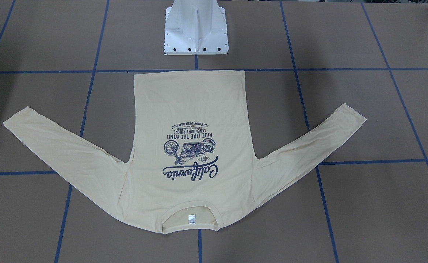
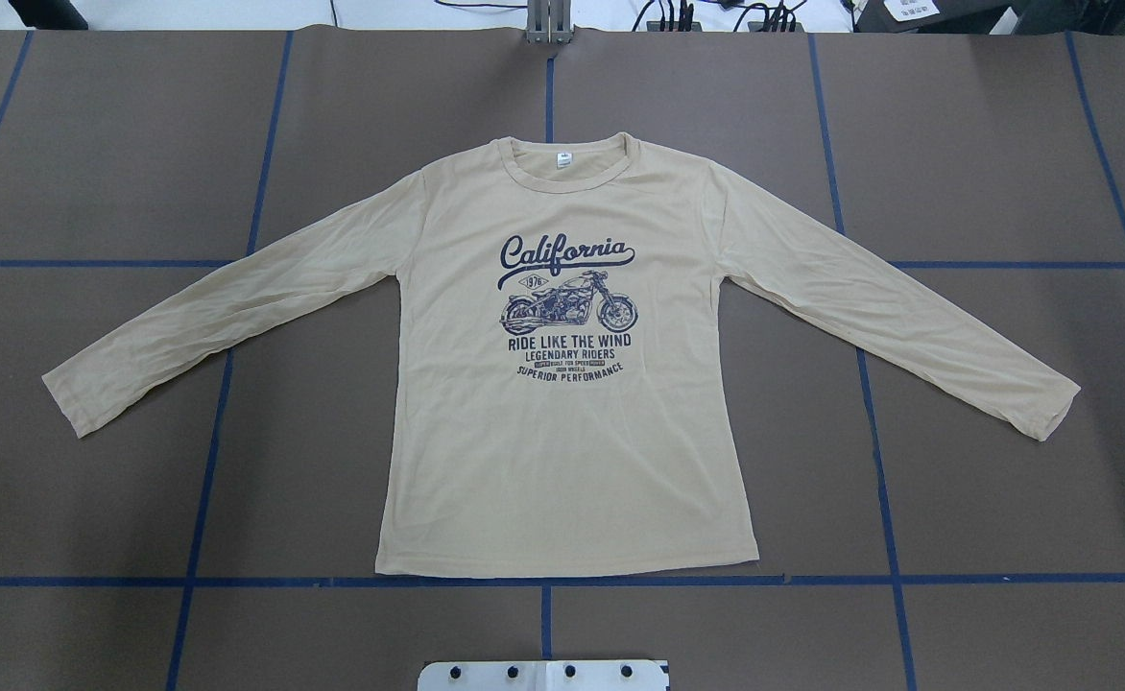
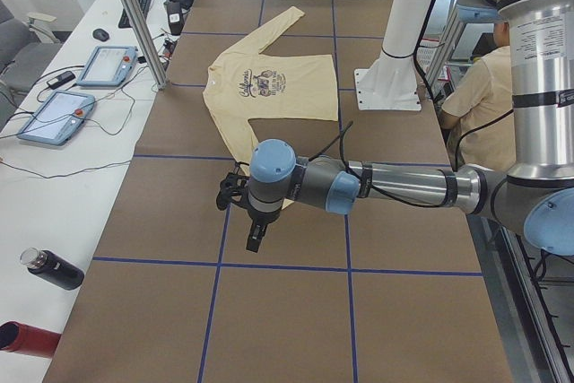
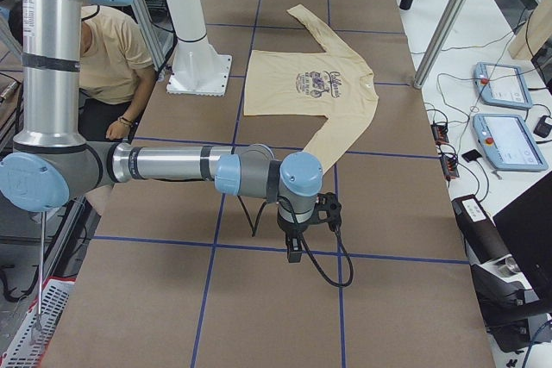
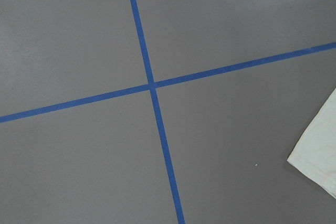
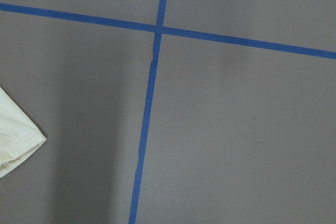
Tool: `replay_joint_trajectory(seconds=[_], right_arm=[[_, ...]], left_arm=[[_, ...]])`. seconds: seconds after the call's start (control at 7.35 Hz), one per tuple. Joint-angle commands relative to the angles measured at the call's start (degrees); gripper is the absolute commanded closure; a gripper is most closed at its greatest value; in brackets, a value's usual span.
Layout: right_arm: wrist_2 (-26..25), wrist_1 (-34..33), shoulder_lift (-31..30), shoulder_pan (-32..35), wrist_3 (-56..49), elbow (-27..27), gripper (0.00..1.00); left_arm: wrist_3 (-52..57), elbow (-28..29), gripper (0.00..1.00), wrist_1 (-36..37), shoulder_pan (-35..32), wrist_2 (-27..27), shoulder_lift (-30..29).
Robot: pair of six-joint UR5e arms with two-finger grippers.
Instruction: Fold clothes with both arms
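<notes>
the pale cream-yellow long-sleeved shirt (image 2: 562,432) with its navy motorcycle and "california" print lies flat, print up, in the middle of the brown paper-covered table (image 2: 92,144), which is marked with blue tape lines (image 2: 236,581). its ribbed collar points to the table's far edge. its hem faces the white metal pedestal (image 1: 195,33) at the robot's edge, and the sleeves spread toward the table's two ends.

my grey left arm (image 3: 395,187) reaches out level over the table's left end. its black left gripper (image 3: 255,241) points down above bare paper, beyond the left cuff (image 5: 320,145) and apart from the cloth. i only get a side view of it, so i cannot tell if its fingers are released or clenched.

the grey right arm (image 4: 172,164) does the same at the right end, with the right gripper (image 4: 293,252) hanging over bare paper past the right cuff (image 6: 13,135). i cannot tell its state either. each wrist camera shows a cuff corner at the picture's edge and a tape crossing.
</notes>
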Motion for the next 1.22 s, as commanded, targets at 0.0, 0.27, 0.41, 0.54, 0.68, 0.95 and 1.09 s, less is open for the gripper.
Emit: replay_joint_trajectory(seconds=[0.0, 0.27, 0.41, 0.54, 0.68, 0.95, 1.09], right_arm=[[-0.09, 0.0, -0.11, 0.0, 0.09, 0.0, 0.0], [0.09, 0.09, 0.07, 0.0, 0.26, 0.52, 0.0], [0.09, 0.09, 0.68, 0.0, 0.26, 1.57, 0.0], [-4.18, 0.0, 1.29, -2.35, 0.52, 1.76, 0.0], [-9.87, -0.17, 1.56, -3.16, 0.7, 4.45, 0.0], [-9.76, 0.26, 1.65, -3.95, 0.79, 7.71, 0.0], [-9.15, 1.66, 1.74, -4.3, 0.79, 10.08, 0.0]], left_arm=[[-0.35, -1.04, 0.0, 0.0, 0.0, -0.09, 0.0], [0.09, -2.53, 0.0, -0.35, 0.0, 0.0, -0.43], [0.0, -3.85, 0.0, -2.18, 0.0, -0.09, -0.35], [0.0, -3.95, 0.0, -3.24, 0.0, 0.17, -0.44], [0.0, -4.29, 0.0, -4.21, -0.09, -0.08, -0.44], [-0.7, -4.39, 0.0, -7.63, -0.09, 0.09, -1.4], [-0.53, -4.39, 0.0, -8.52, -0.09, 0.44, -1.93]])
